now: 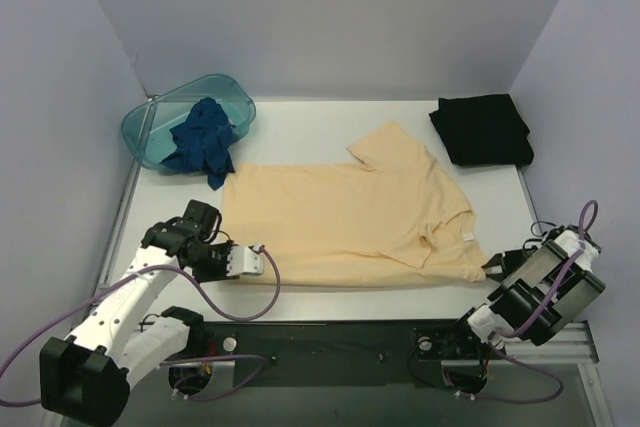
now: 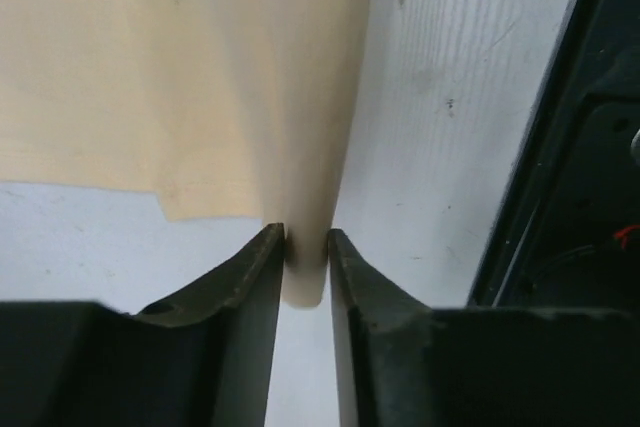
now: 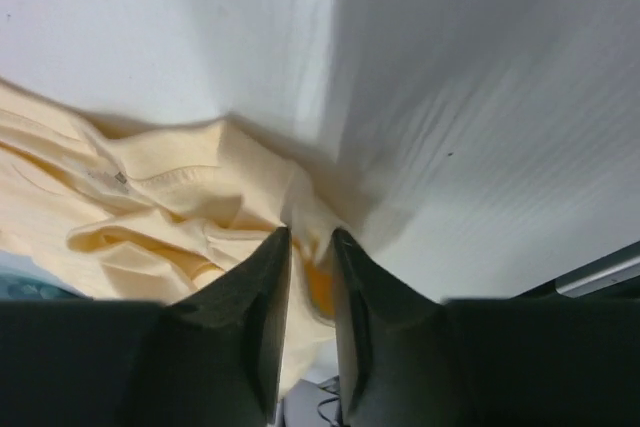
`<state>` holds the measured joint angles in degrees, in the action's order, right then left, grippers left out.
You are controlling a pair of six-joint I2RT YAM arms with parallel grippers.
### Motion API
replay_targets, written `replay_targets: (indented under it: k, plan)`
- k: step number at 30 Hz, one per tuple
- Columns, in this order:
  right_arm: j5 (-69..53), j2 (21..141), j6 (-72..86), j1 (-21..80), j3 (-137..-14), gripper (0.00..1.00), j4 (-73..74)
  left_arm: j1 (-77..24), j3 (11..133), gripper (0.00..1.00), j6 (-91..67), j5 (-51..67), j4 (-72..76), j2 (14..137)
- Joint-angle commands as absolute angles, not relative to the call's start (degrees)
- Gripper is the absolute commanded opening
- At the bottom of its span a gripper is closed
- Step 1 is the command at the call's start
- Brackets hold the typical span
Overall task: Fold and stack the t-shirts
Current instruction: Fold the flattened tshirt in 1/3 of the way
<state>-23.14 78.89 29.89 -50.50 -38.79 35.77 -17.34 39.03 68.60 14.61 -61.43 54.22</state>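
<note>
Top external: left pincer point(image 1: 262, 259) at 8 o'clock, right pincer point(image 1: 493, 267) at 4, both release the yellow shirt point(image 1: 345, 217); folding likely needs an even lift toward 12

We see the left gripper point(image 2: 306, 247) at bottom centre, two dark fingers point(image 2: 250, 307) opening around a narrow raised fold of the yellow-tan shirt point(image 2: 180, 77). The fold runs straight up from between the jaws, and its end pokes out just below the fingertips. Up and left of the gripper the shirt lies flat, with its hem edge left of the fingers. White table point(image 2: 450, 97) shows right of the gripper and under the hem. Far right of the gripper is a black frame point(image 2: 590, 197) with a bit of red wire point(image 2: 628, 235).
</note>
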Motion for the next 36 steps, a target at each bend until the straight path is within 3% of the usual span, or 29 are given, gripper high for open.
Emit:
replay_targets:
  k: [1,2,3,7,10,15,21,24,29,36]
  plan:
    - [-23.5,79.4,29.4,-53.9,-37.6,0.37,34.9,-19.9,40.5,0.61,70.8,15.5,-65.8,54.4]
    - [-22.4,78.8,29.4,-54.2,-37.8,0.41,35.1,-20.3,40.6,0.79,69.7,16.0,-65.4,54.5]
    - [-21.9,77.4,29.6,-54.6,-38.6,0.47,35.3,-20.7,40.9,0.86,69.4,16.5,-65.4,54.6]
    - [-19.1,72.4,29.1,-53.5,-44.7,0.51,38.4,-20.6,42.6,0.88,70.4,16.6,-69.6,54.8]
    - [-14.5,73.3,25.9,-41.4,-53.5,0.50,42.0,-20.2,43.9,0.88,63.5,13.7,-64.4,55.4]
    - [-19.2,77.4,22.2,-26.4,-59.9,0.48,48.4,-20.7,53.4,0.79,48.4,21.9,-55.0,60.8]
    - [-27.8,81.6,19.2,-16.7,-53.5,0.44,49.6,-27.7,63.9,0.66,34.5,37.9,-47.5,70.8]
    - [-26.5,83.9,20.4,-15.5,-50.0,0.46,45.8,-35.3,67.1,0.66,35.1,35.1,-45.7,75.9]
    - [-31.0,88.1,24.9,-14.9,-49.8,0.45,37.3,-51.9,75.6,0.55,38.0,24.2,-42.5,88.1]
    - [-29.6,92.0,26.8,-14.9,-49.7,0.41,33.0,-61.6,87.3,0.52,39.4,25.7,-37.2,102.5]
